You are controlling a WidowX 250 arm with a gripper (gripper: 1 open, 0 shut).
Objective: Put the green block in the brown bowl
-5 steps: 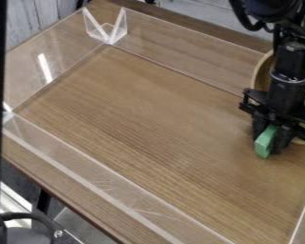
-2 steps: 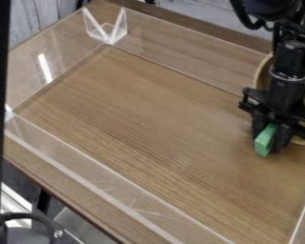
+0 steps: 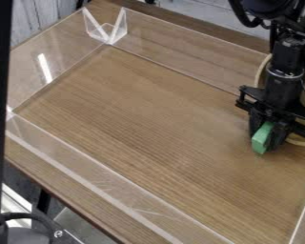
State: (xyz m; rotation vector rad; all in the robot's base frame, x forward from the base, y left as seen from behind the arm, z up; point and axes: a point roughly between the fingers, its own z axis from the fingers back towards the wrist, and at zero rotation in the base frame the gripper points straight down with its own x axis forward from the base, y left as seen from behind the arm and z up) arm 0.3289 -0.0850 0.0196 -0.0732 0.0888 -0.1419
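Surface: wood-grain bench (image 3: 130, 114) with clear plastic walls (image 3: 66, 57).
Claw: black claw (image 3: 267, 136) at right edge, pointing down, shut on the green block (image 3: 262, 140).
Green block: low against the bench.
Brown bowl: rim sliver (image 3: 258, 69) behind arm, right edge.

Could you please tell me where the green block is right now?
The green block sits at the camera view's right edge, between the fingers of the shut gripper, low over the wooden table, just in front of the brown bowl.
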